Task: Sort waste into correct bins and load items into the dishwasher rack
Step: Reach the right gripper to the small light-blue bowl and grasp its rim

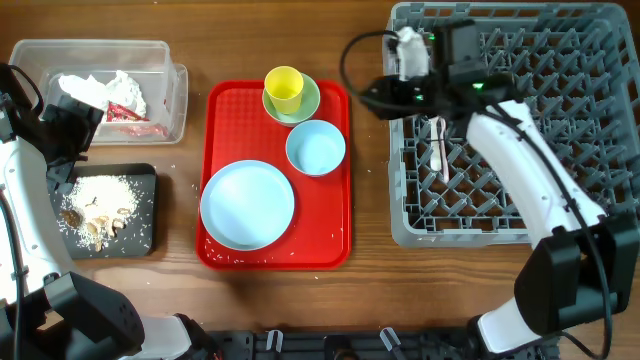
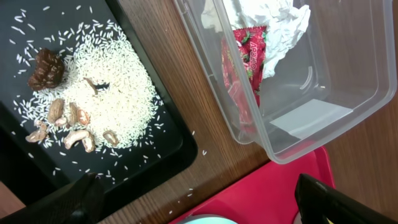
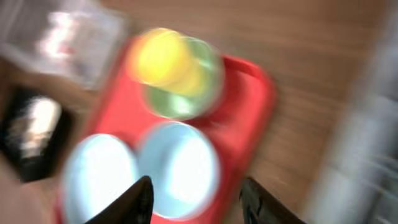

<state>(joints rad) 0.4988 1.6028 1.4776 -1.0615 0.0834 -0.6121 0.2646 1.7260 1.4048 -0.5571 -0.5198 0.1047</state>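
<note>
With the waste already binned and some white cutlery lying in the rack, the step in hand looks like the right arm fetching the next dish off the red tray. Nearest the robot, on the tray's near-left part, lies the light blue plate. Left of that near half is the black tray, which holds rice and scraps. The left gripper hangs over the gap between the black tray and the clear tub, fingers wide apart and empty. Further back, on the tray's right side, sits the light blue bowl. At its far edge the yellow cup stands upright inside the pale green bowl. Left of that far edge is the clear tub, with napkins and the red wrapper inside. The rack stands right of the red tray. Near the tray's far right corner the right gripper looks down on the dishes; its own view is blurred, but the fingers are spread with nothing between them. The light blue bowl seems the sensible pick, since nothing sits in it. One finger should go inside the rim and one outside, followed by a straight lift so the green bowl stays put and the cup is not clipped
</note>
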